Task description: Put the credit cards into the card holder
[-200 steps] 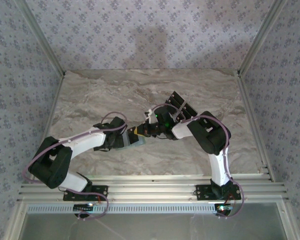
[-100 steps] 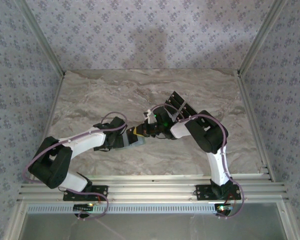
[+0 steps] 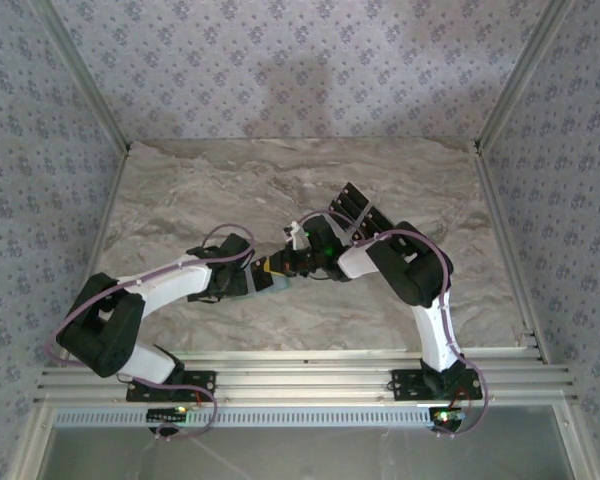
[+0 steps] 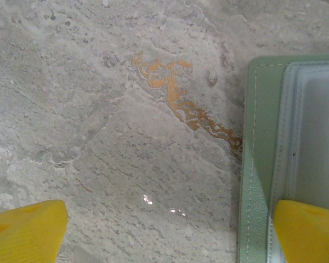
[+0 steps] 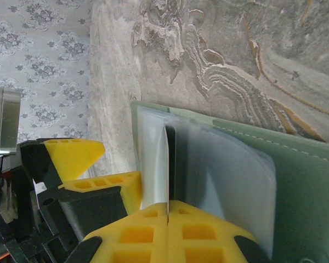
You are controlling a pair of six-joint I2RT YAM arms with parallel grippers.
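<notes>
Right gripper (image 5: 168,216) clenched on credit card (image 5: 168,159), edge-on at card holder (image 5: 301,186); left gripper (image 4: 164,235) released, one finger over it — a misaligned card could snag, shoving the holder.

Overhead, a fixed camera high at the near edge looks down across the marble table (image 3: 180,190); both wrist cameras sit close above it, sharing the pale green card holder (image 4: 256,137).

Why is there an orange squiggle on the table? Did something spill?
Probably not. The orange squiggle beside the card holder looks flat, like a vein in the marble table. Nothing else stands out.
</notes>
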